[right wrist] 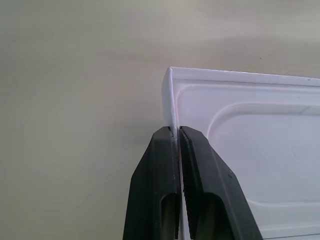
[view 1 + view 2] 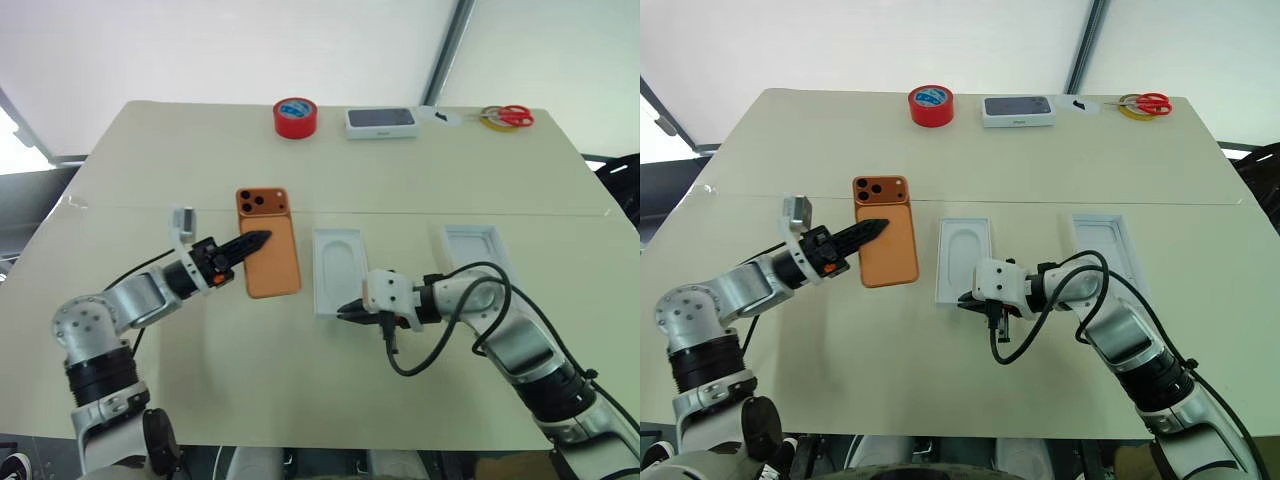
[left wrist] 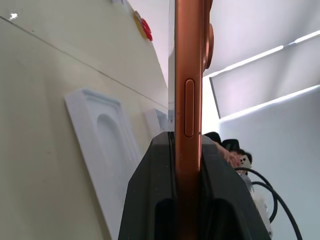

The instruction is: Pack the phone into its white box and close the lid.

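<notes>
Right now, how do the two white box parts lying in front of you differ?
The white box holds a moulded insert with an oval recess and lies nearer the orange phone; the lid lies farther to the right, and its inside looks plain. The right gripper is shut on the white box's wall at a corner, while nothing touches the lid. Both are shallow white rectangles lying open side up on the table.
</notes>
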`<control>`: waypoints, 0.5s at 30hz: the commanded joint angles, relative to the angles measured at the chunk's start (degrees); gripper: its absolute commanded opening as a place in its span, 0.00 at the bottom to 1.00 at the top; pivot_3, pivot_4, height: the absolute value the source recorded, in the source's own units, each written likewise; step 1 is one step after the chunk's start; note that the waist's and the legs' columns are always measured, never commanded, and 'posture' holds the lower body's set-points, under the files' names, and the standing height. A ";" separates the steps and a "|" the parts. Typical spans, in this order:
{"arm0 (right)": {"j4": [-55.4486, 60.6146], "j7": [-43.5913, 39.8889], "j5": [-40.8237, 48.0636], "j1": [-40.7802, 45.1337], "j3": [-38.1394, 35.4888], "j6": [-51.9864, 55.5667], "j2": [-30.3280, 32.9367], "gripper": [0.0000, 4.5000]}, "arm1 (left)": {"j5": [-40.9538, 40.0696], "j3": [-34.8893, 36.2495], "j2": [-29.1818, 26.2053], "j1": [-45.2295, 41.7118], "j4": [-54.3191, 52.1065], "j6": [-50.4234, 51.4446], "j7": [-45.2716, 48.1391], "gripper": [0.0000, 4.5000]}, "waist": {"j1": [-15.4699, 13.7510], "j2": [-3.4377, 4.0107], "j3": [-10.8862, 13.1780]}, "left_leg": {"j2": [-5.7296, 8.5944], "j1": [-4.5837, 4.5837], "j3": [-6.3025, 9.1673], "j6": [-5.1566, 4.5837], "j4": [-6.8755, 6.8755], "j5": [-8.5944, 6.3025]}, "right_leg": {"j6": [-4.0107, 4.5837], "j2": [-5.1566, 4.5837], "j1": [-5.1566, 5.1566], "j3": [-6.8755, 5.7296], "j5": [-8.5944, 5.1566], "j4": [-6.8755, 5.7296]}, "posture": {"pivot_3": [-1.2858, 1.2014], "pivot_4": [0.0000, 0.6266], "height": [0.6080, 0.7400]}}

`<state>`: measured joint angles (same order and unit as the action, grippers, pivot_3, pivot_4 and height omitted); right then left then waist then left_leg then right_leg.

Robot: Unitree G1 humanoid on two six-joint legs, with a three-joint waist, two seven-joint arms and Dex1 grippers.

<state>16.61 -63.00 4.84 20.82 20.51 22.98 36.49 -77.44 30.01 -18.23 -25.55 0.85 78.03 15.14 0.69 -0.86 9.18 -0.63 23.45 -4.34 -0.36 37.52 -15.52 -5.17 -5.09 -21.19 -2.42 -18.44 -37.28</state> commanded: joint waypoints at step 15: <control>-7.72 -2.54 5.90 -0.24 -12.70 -8.88 6.67 0.79 | 2.54 -10.36 6.59 -1.39 3.42 -6.18 1.51 0.00 | -0.32 -0.19 0.13 | -0.05 0.01 0.01 -0.16 0.47 -0.09 | -0.03 0.10 0.27 -0.03 0.00 -0.04 | 0.52 0.24 0.92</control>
<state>10.34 -65.27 10.30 20.63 10.17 17.64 42.70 -74.66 20.80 -12.14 -26.56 5.53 72.85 14.79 0.38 -1.05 9.32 -0.69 23.46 -4.33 -0.53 38.02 -15.61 -5.20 -4.99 -20.90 -2.45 -18.44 -37.30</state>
